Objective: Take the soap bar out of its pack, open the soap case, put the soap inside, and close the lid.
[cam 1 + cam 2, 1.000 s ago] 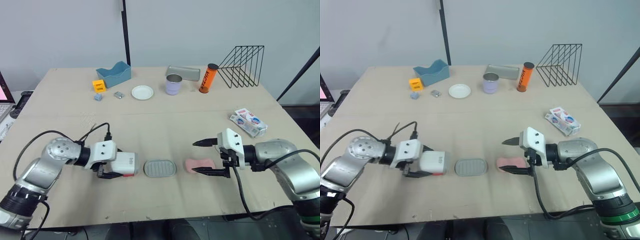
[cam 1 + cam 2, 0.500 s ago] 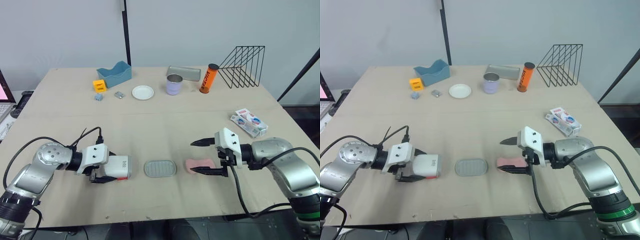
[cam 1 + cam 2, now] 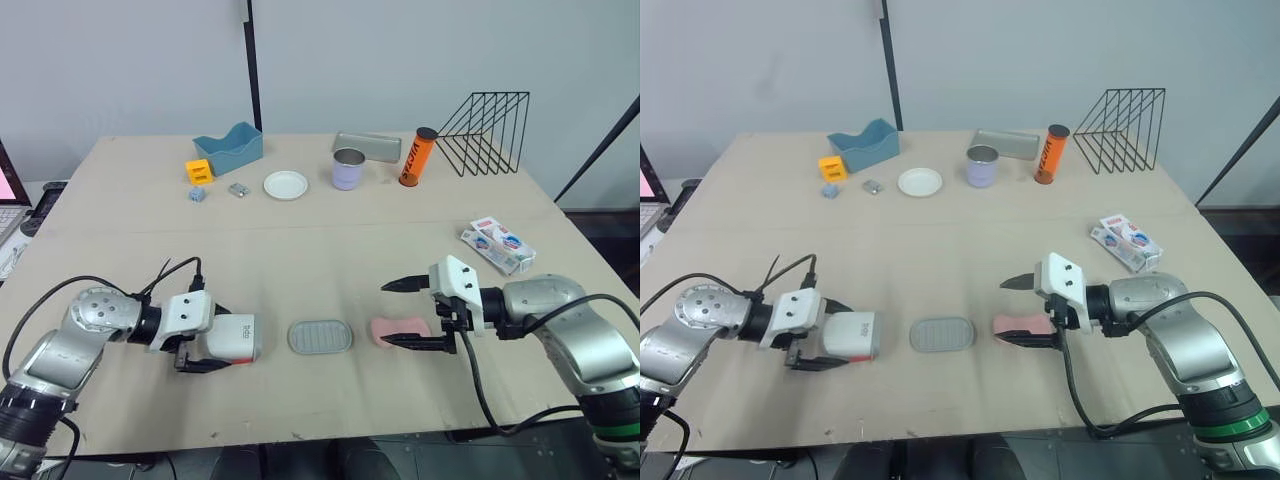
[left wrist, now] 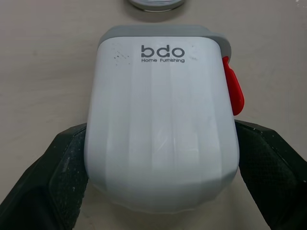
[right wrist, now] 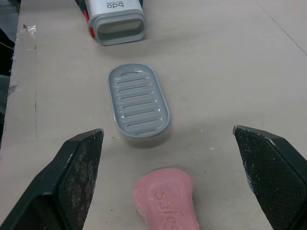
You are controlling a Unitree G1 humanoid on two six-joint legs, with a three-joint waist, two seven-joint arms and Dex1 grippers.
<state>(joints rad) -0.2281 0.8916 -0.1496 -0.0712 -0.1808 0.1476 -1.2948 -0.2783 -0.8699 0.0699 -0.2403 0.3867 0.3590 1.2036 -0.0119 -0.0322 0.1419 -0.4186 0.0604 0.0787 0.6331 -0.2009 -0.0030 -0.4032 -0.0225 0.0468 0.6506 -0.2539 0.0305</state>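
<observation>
Moved: left gripper (image 3: 212,340) carried the soap case (image 3: 235,340) away from the grey tray (image 3: 320,336). It sat just beside the tray a second earlier and ended up clear of it on the robot's left. Right arm barely shifted.
Left gripper: clamped on the case, one finger on each long side, case lying flat on the table (image 3: 300,260).
Right gripper: spread wide (image 3: 384,314), holding nothing, on the far side of the tray from the case.
Soap: pink soap bar (image 3: 400,328) was bare, just beside the tray on the robot's right, lying between the right fingers and gripped by neither.
Pack: soap pack (image 3: 497,245) lay well beyond the soap, away from the tray.
Case: mouth faced the tray and looked empty; the slotted tray was probably its insert.
Stage: unpacking looked done; soap not yet on the tray.
Risk 1: bar was rounded and likely slick, so fingers closing near one end could squirt it out or shove it into the tray.
Risk 2: loose tray could skate if soap landed off-centre.
Risk 3: smooth rounded case could slip in a side pinch while the tray was pushed back in.
Text: case read "bdo Home Furnishing", with a red latch (image 4: 233,91) on one side.
Text: soap embossing started "safe", rest cut off; pack print was unreadable.
</observation>
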